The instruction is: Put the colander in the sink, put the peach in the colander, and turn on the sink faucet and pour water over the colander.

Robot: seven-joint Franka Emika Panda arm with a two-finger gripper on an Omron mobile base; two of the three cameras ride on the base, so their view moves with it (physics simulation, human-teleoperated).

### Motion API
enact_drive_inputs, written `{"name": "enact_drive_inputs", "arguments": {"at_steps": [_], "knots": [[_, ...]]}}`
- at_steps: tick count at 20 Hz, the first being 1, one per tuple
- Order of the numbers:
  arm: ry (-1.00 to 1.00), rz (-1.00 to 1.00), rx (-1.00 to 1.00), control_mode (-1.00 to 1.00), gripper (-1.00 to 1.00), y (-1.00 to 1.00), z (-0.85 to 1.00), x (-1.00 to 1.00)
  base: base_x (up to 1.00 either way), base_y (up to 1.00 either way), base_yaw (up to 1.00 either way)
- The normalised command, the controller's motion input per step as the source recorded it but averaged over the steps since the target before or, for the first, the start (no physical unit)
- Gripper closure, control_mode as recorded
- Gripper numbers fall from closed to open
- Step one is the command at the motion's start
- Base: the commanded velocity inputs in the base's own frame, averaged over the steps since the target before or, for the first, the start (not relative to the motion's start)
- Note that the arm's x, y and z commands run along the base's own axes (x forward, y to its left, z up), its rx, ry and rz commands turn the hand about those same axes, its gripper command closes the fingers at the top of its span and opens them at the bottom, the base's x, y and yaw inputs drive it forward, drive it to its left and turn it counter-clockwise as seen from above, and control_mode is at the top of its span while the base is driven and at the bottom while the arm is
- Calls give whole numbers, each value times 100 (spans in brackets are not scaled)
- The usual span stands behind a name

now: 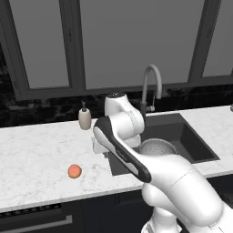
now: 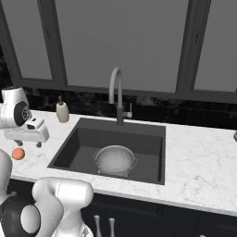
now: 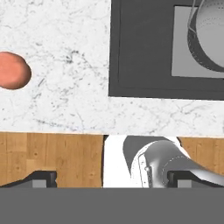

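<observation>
The colander (image 2: 115,159) stands upright in the sink (image 2: 83,139), on the lighter square at its bottom; it also shows as the colander (image 1: 157,147) and the colander (image 3: 211,37). The peach (image 1: 74,171) lies on the white marble counter left of the sink, and appears again as the peach (image 2: 18,153) and the peach (image 3: 13,71). My gripper (image 2: 28,144) hovers above the counter between peach and sink, pointing down, open and holding nothing; in the hand view its tips (image 3: 43,178) stand far apart. The sink faucet (image 1: 152,86) arches over the basin's back edge. Water is out of view.
A beige soap dispenser (image 1: 84,118) stands at the back of the counter (image 1: 36,150), left of the faucet. Dark window frames and a black backsplash rise behind. The counter's front edge drops to a wooden floor (image 3: 52,157). My own arm crosses in front of the sink's left side.
</observation>
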Motion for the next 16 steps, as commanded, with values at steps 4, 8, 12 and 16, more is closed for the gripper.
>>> {"name": "enact_drive_inputs", "arguments": {"at_steps": [4,8,12,16], "knots": [[1,0,0,-100,-100,53,-5,0,0,0,0],[0,1,0,-100,-100,43,-9,0,0,0,0],[0,0,0,-100,-100,34,-8,4,0,0,0],[0,0,0,-100,-100,36,-5,27,0,0,0]]}}
